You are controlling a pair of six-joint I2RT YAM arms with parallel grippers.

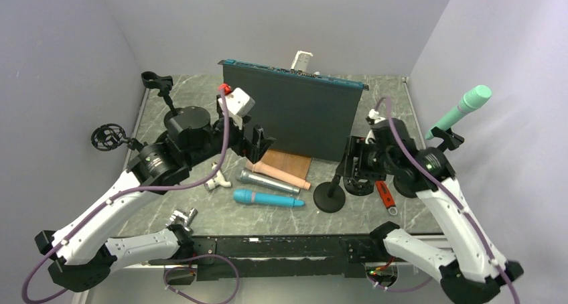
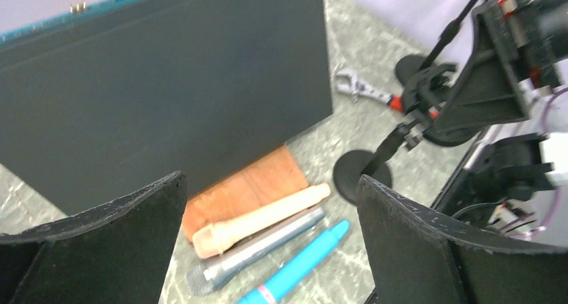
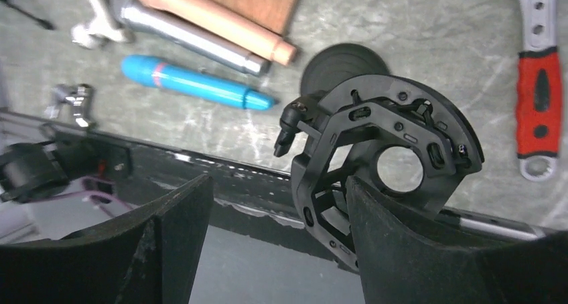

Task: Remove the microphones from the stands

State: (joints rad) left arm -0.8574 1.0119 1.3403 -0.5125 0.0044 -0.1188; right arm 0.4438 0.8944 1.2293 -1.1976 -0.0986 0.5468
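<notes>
One mint-green microphone (image 1: pixel 462 108) sits tilted in a clip stand (image 1: pixel 447 140) at the tabletop's right edge. Left gripper (image 2: pixel 271 180) and right gripper (image 3: pixel 274 187) are spread wide, holding nothing; the latter flanks a black shock mount (image 3: pixel 375 116).

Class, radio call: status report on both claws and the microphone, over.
Left claw open, empty. Right claw open at empty shock mount. Green microphone in far-right clip, untouched.

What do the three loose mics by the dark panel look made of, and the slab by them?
Peach microphone: matte plastic, probably; even colour, no glare. Silver microphone: metal or metallised plastic; bright streaks along its barrel. Blue microphone: smooth plastic, likely; soft sheen. Slab: wood; reddish-brown, faint grain.
</notes>
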